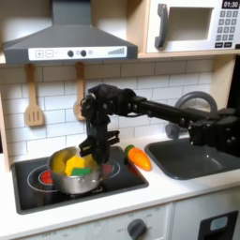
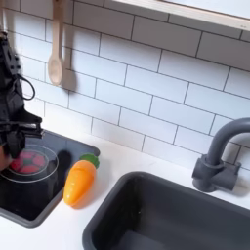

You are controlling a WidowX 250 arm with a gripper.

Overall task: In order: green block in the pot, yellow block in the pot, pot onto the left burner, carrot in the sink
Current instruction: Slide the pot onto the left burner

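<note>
Lower right of the first exterior view, the sink [image 1: 194,157] sits in the surface. Lower left, the pot [image 1: 75,173] holds the yellow block [image 1: 62,162] and green block [image 1: 80,169]. The hand [image 1: 92,147] is down at the pot's right side, grip unclear. The carrot [image 1: 139,157] lies between.

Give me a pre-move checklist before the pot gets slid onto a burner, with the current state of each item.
1. Small bright green toy cube inside the round shiny silver metal pot: ok.
2. Small yellow toy cube inside the pot: ok.
3. Gripper clear of the pot: not ok, it is down at the pot's right side; whether the jaws are open, cannot tell.
4. Pot's place on the black stovetop panel: it sits between the two red-ringed burner circles, centred on neither; not ok.
5. Orange toy carrot out of the slide path: ok, it lies beside the stovetop toward the dark grey rectangular sink.
</note>
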